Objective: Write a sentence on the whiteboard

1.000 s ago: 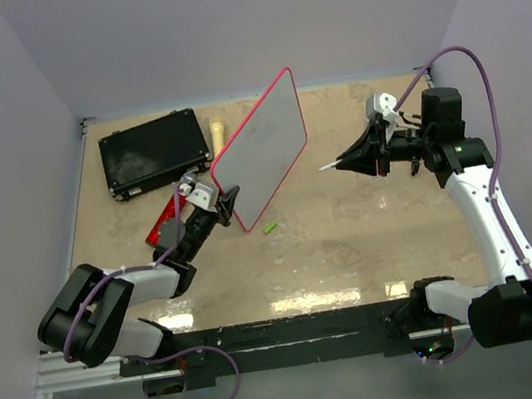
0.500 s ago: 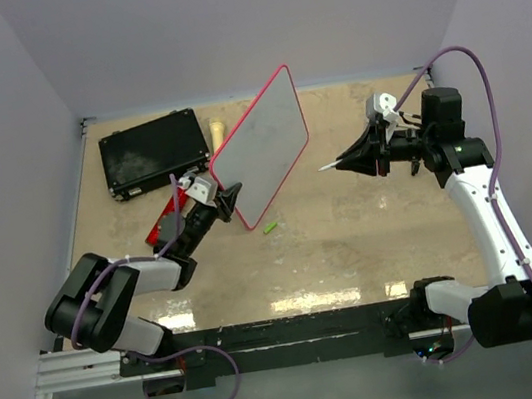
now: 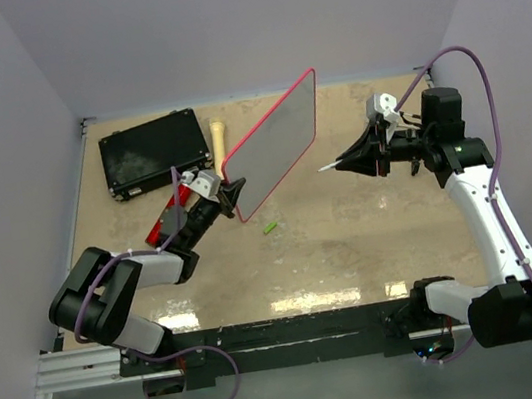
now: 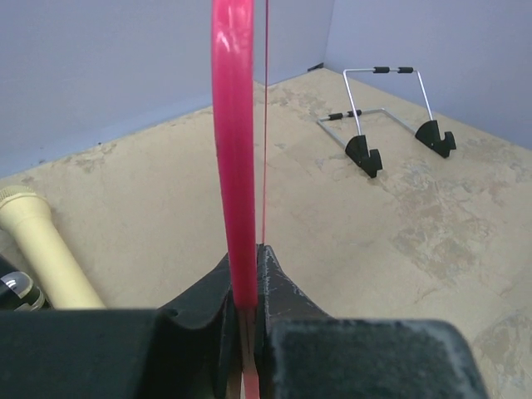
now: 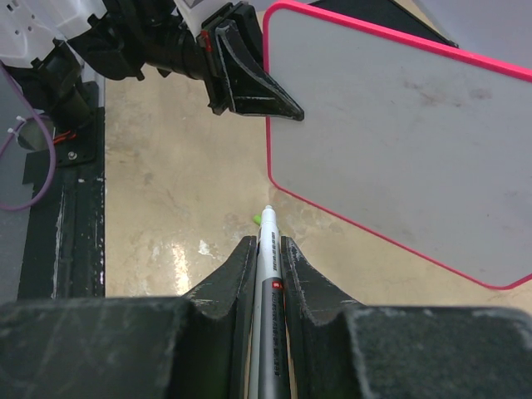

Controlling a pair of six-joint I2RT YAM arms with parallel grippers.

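Note:
The whiteboard (image 3: 278, 147), white with a red-pink rim, is held up off the table, tilted. My left gripper (image 3: 230, 193) is shut on its left edge. In the left wrist view the rim (image 4: 235, 166) runs edge-on between my jaws (image 4: 246, 283). My right gripper (image 3: 346, 159) is shut on a grey marker (image 5: 268, 283) whose uncapped tip points at the board, a short gap from its right edge. The right wrist view shows the board face (image 5: 399, 133) blank. No green sentence shows on it.
A black case (image 3: 155, 151) lies at the back left, with a cream cylinder (image 3: 220, 136) beside it. A red flat item (image 3: 164, 226) lies under the left arm. A green cap (image 3: 269, 227) lies on the table. A wire stand (image 4: 391, 116) shows in the left wrist view.
My left gripper has swung the whiteboard to the right, so its top corner is now farther right and nearer the marker tip. The right arm has not moved.

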